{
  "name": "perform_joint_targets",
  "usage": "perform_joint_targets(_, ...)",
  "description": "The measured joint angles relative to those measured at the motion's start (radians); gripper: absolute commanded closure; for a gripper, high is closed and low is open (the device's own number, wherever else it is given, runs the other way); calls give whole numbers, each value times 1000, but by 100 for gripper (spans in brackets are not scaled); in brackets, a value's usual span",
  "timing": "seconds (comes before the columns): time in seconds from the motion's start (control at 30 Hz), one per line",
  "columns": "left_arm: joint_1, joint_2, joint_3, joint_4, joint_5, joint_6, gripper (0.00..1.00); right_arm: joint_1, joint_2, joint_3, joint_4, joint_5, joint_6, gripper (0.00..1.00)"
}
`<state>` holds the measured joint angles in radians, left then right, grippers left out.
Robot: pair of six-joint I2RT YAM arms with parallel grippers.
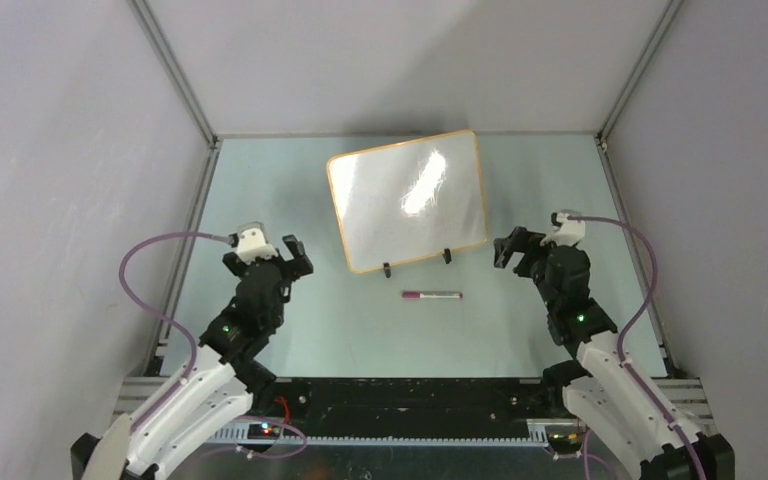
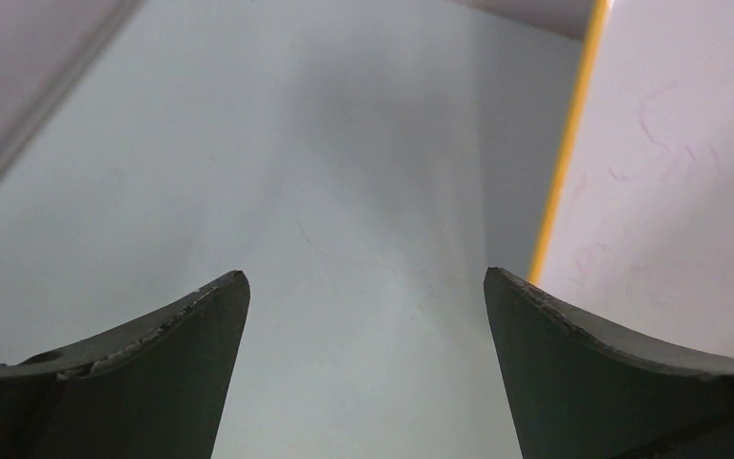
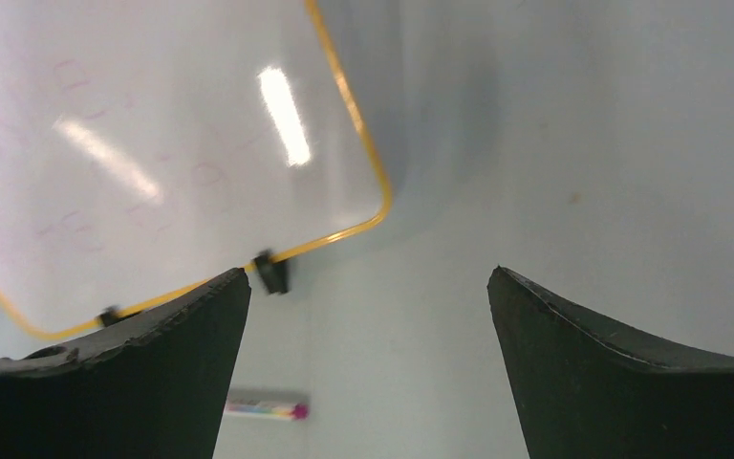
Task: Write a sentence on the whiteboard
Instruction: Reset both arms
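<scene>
The whiteboard (image 1: 407,198) stands tilted on two black clip feet at the middle back of the table, glossy white inside a thin orange frame. Faint pink marks show on its face in the wrist views (image 2: 669,172) (image 3: 143,143). A marker (image 1: 432,295) with a magenta cap lies flat on the table just in front of the board, and part of it shows in the right wrist view (image 3: 266,405). My left gripper (image 1: 273,247) stands open to the left of the board with nothing between its fingers (image 2: 366,277). My right gripper (image 1: 517,243) stands open to the right of the board, also holding nothing (image 3: 370,275).
Pale grey enclosure walls with metal corner rails (image 1: 173,70) close in the pale green table (image 1: 290,200) on three sides. A black base plate (image 1: 410,400) carrying both arm mounts runs along the near edge.
</scene>
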<state>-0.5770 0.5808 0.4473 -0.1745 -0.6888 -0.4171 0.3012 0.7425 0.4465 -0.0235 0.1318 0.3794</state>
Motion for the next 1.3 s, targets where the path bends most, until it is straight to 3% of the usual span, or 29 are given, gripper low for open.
perform_joint_targets(0.17,76,22,-97,252,-76,161,0,-78,-89,-168,220,63,-155,1)
perform_joint_targets(0.33,235,153,-238,621,-51,323,1,-218,-25,-336,484,38,-250,1)
perform_joint_targets(0.5,422,381,-301,866,67,396,2,-283,230,-395,777,9,-289,2)
perform_joint_targets(0.67,546,562,-300,1060,222,395,5,-288,541,-369,1024,-23,-303,14)
perform_joint_targets(0.7,559,598,-298,1083,252,394,5,-288,581,-350,1021,-32,-307,17)
perform_joint_targets(0.8,567,656,-293,1113,338,397,1,-288,615,-283,1001,-48,-310,2)
perform_joint_targets(0.83,566,667,-293,1124,360,398,1,-289,615,-260,993,-47,-308,1)
perform_joint_targets(1.3,567,676,-287,1182,409,398,1,-290,615,-216,978,-46,-309,1)
